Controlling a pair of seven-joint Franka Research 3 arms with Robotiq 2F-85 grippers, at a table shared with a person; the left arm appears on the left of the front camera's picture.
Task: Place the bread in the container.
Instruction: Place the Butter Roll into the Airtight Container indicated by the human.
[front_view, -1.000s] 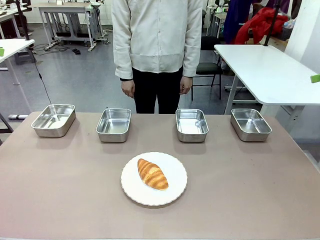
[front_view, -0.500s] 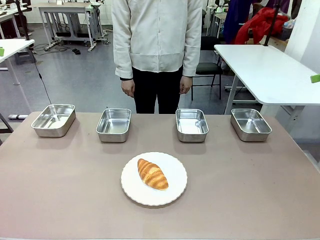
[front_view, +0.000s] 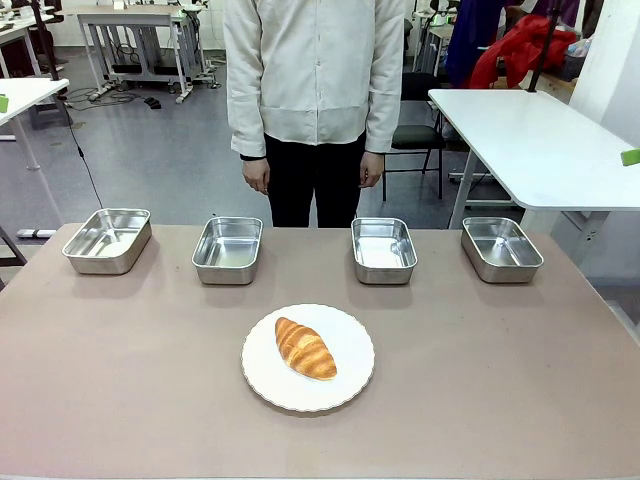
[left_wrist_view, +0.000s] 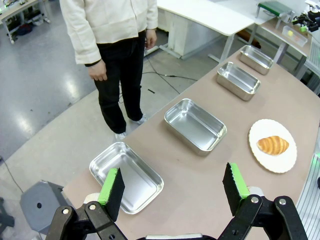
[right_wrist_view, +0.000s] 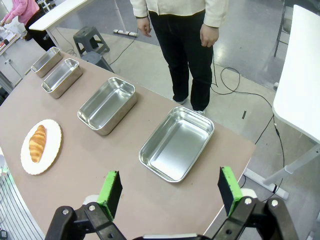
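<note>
1. Left gripper (left_wrist_view: 172, 185): fingers spread wide, nothing between the green pads. It hangs above the left end of the table (front_view: 500, 400).
2. Right gripper (right_wrist_view: 169, 186): likewise spread wide and holding nothing, above the table's right end.
3. Nearest the left gripper is the leftmost tray (left_wrist_view: 127, 177), seen partly behind one of its fingers. Nearest the right gripper is the rightmost tray (right_wrist_view: 177, 144), just ahead of the gap between its fingers (below them, not gripped).
4. Further along the far edge stand the second tray (front_view: 228, 250) and the third tray (front_view: 384, 250). The four steel trays form one row, well apart from one another. All are empty and all look alike.
5. Bread (front_view: 305, 347): it lies aslant on the white scalloped plate (front_view: 345, 345) at the middle of the table. It is on the robot's side of the row, level with the gap between the second and third trays.
6. Bread relative to the grippers: well apart from both. From either wrist it shows far off to one side, past the nearest tray, and it touches no tray.
7. Person (front_view: 315, 80): standing at the far side behind the middle of the row, arms hanging, both hands clear of the table.
</note>
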